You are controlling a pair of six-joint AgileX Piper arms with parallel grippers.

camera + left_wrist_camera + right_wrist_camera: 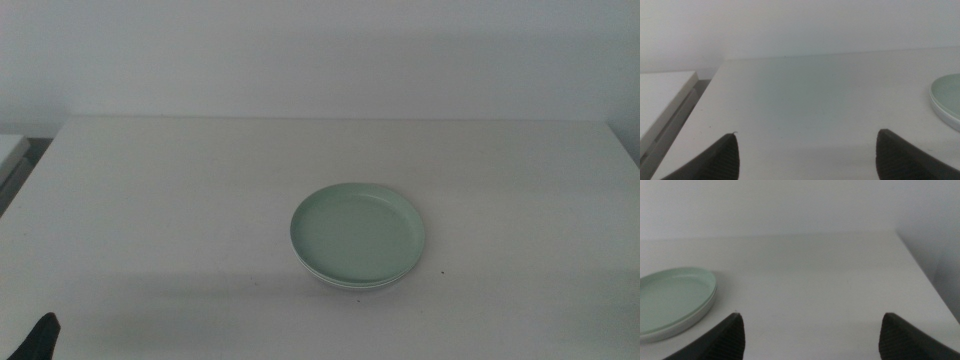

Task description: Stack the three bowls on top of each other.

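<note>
A mint green bowl [358, 232] sits on top of a stack a little right of the table's middle. Beneath it a pale rim of a white bowl [350, 284] shows; I cannot make out a separate grey bowl. The left wrist view catches only the stack's edge [947, 97], while the right wrist view shows the green bowl [672, 297] resting on a white one [685, 325]. My left gripper [807, 134] is open and holds nothing; its dark tip [40, 338] peeks in at the bottom left corner of the middle view. The right gripper [812, 315] is open, holds nothing, and is out of the middle view.
The white table [150, 200] reaches back to a plain white wall. A lower white surface [660, 95] lies beyond the table's left edge. The table's right edge [925, 275] has a grey wall beyond it.
</note>
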